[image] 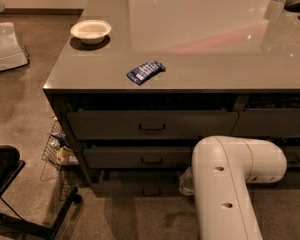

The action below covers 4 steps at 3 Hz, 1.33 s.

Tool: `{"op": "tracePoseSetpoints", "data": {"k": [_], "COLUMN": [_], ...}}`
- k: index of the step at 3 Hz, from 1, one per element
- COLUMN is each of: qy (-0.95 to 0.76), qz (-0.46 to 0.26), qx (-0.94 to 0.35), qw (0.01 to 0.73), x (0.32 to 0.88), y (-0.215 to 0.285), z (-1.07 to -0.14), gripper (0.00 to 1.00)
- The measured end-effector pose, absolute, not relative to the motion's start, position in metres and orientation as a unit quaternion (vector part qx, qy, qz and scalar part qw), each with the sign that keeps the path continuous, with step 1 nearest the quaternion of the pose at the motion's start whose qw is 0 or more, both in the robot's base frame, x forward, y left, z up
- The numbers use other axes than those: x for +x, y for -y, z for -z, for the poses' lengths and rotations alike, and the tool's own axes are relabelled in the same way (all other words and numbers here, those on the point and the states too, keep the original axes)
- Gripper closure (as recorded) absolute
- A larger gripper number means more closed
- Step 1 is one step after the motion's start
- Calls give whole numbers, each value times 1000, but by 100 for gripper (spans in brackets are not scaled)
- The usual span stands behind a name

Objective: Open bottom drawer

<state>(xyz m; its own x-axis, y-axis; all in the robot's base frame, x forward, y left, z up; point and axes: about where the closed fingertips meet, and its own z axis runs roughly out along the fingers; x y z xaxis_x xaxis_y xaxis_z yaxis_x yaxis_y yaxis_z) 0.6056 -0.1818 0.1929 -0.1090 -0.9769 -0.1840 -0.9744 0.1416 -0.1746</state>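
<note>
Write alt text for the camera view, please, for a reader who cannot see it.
A white robot arm reaches low toward a grey counter with drawers. Its claw is mostly hidden behind the arm, beside the bottom drawer, which looks partly open. On top sit a white bowl and a blue packet.

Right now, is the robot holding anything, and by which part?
Cannot be told: the hand is mostly hidden behind the arm, low by the bottom drawer.

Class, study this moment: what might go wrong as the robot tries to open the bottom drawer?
1. The gripper sits low at the bottom drawer, mostly hidden behind the white arm, so its aim at the small handle cannot be checked.
2. The middle drawer's handle lies close above; it might get pulled instead.
</note>
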Motion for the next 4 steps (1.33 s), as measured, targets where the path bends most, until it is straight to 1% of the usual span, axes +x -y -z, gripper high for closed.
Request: {"op": "tracePoseSetpoints", "data": {"k": [2, 3, 4], "qy": [-746, -763, -782], "qz": [4, -11, -25], "qx": [-655, -645, -621], "qw": [124, 45, -57], "x": [604, 565, 519], "y": [182, 183, 163], "z": [-197, -226, -292], "gripper": [100, 100, 100]}}
